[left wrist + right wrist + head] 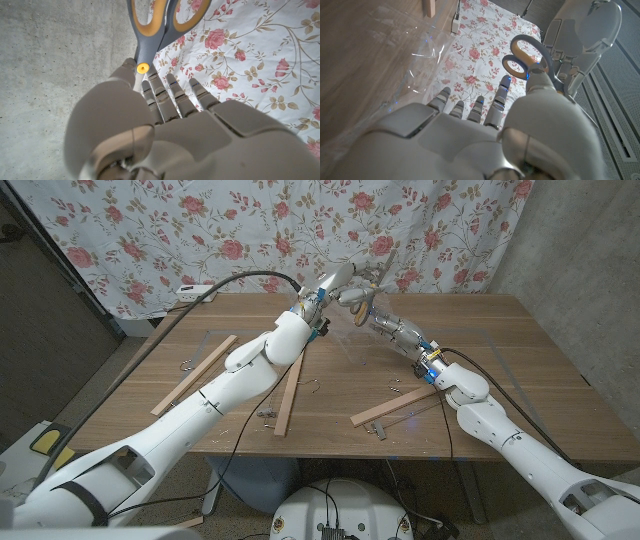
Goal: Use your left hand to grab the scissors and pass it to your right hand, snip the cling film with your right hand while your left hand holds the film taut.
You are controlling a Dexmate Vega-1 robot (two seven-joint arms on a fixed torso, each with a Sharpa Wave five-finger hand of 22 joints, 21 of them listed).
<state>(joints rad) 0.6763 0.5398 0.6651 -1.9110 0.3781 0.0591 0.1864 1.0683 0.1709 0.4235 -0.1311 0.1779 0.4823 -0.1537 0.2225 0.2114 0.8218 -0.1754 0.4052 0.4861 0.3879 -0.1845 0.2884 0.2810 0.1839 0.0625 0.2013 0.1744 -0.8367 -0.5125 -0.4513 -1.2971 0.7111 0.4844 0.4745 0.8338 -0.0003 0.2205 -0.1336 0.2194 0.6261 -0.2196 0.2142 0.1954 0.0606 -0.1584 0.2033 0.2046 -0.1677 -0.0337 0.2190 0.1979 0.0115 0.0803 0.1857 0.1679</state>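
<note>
Here, the two hands met in the air above the far middle of the table.

Scissors: the scissors (372, 280) were raised between the two hands, grey with orange-lined handle loops (165, 15) and a yellow pivot (143, 68).

Left hand: the left hand (330, 288) gripped the scissors near the pivot, thumb on one side and fingers (172, 97) on the other, in the left wrist view; the loops pointed away from the hand.

Right hand: the right hand (385, 322) was raised just beside the left one, its fingers (470, 107) stretched out and apart. The thumb (545, 95) lay against the scissors' loops (527, 57) in the right wrist view; whether it really gripped them I could not tell.

Cling film: a clear sheet of cling film (405, 65) stood stretched over the table (520, 370), wrinkled and shiny, near the right hand and not touched by either hand.

Wooden slats: several wooden slats (290, 395) lay on the table, with small metal clips (268, 416) near their ends.

Backdrop: a rose-patterned cloth (200, 230) hung behind the table.

Cable: a black cable (200, 305) ran along the left arm (230, 380).
</note>
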